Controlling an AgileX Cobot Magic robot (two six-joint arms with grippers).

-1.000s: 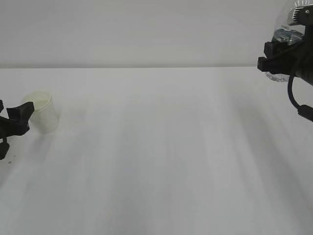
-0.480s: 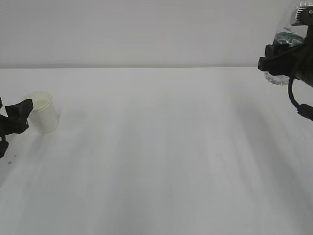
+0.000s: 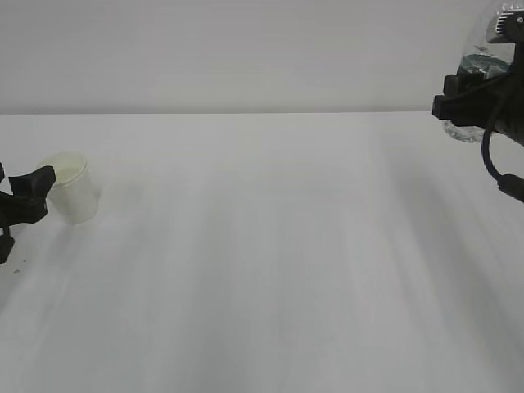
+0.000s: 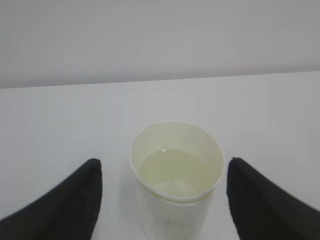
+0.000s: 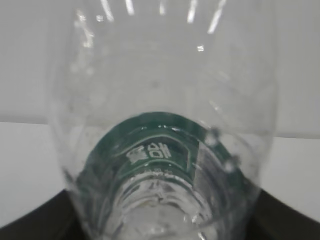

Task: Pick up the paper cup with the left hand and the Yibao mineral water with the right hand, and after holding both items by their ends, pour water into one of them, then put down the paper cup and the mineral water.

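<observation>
While left hand spread beside paper cup, right hand pinches Yibao mineral water.

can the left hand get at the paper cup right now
Probably yes: the paper cup stands upright between the open fingers of the left hand, with nothing else near it.

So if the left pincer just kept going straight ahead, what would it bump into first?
The paper cup: it stands between the open fingers of the left pincer, seemingly untouched, with nothing inside. Beyond it, only bare table.
</observation>
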